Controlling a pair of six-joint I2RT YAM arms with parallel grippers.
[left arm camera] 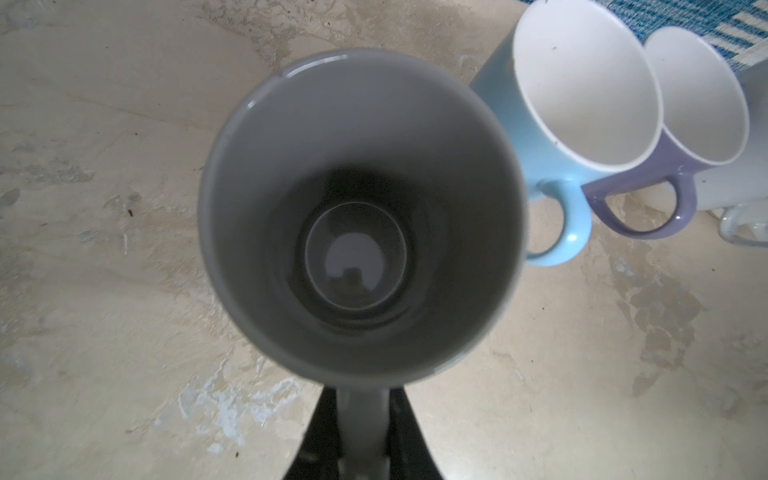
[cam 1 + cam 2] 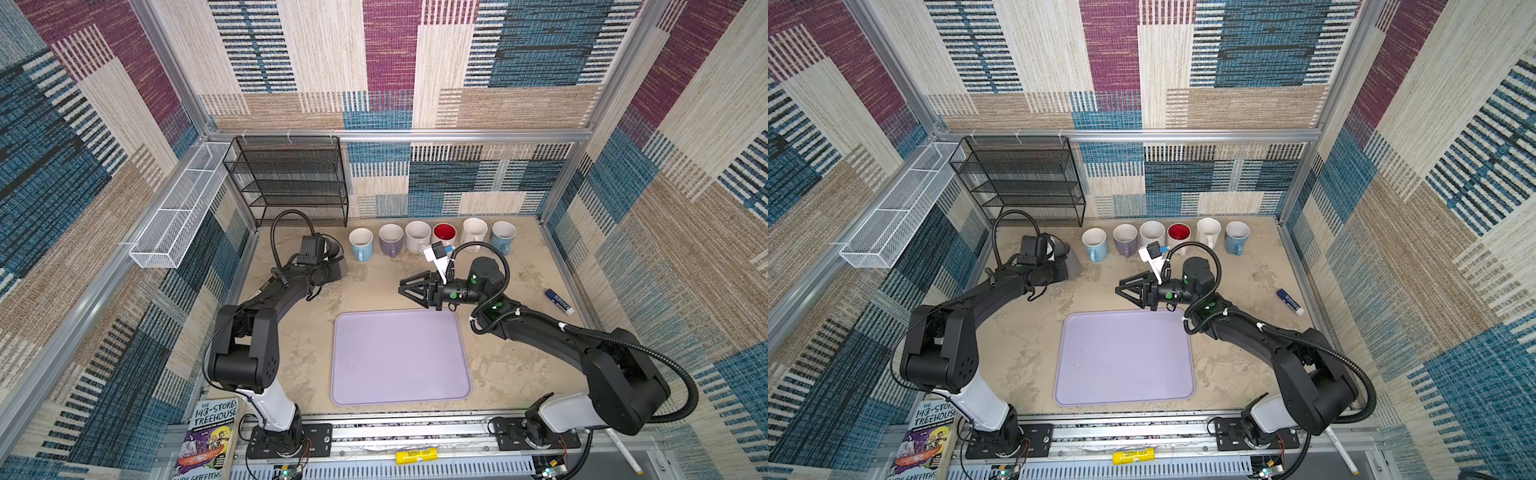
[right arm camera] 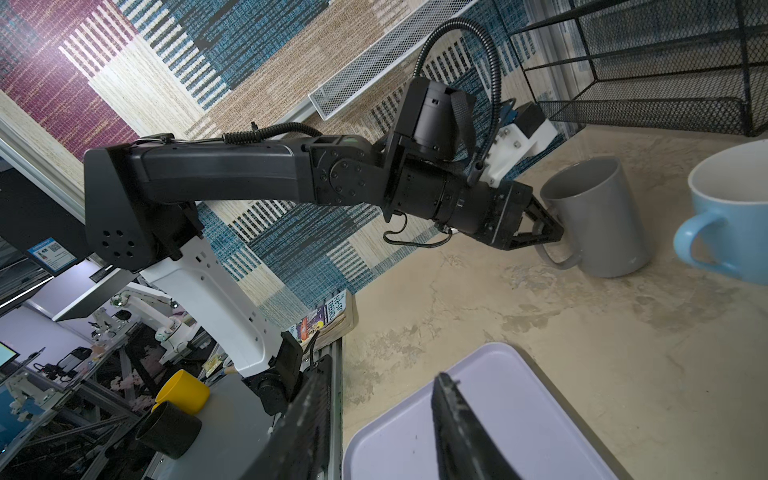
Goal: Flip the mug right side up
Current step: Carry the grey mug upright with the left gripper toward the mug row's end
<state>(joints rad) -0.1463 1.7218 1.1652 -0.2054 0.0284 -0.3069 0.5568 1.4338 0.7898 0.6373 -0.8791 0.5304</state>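
The grey mug (image 3: 598,216) is held mouth up a little above the beige tabletop, at the left end of a row of mugs. In the left wrist view I look straight down into the mug (image 1: 357,166), which is empty. My left gripper (image 3: 555,235) is shut on its handle (image 1: 363,415), which sits between the two black fingers. In both top views the left wrist camera hides most of this mug (image 2: 337,262). My right gripper (image 2: 405,286) hangs open and empty over the far edge of the lilac tray (image 2: 399,357), well to the right of the mug.
Several upright mugs line the back wall: light blue (image 2: 360,243), purple (image 2: 390,239), white (image 2: 417,236), red-lined (image 2: 444,232) and others. A black wire rack (image 2: 291,178) stands at back left. A blue and white tube (image 2: 559,301) lies at the right.
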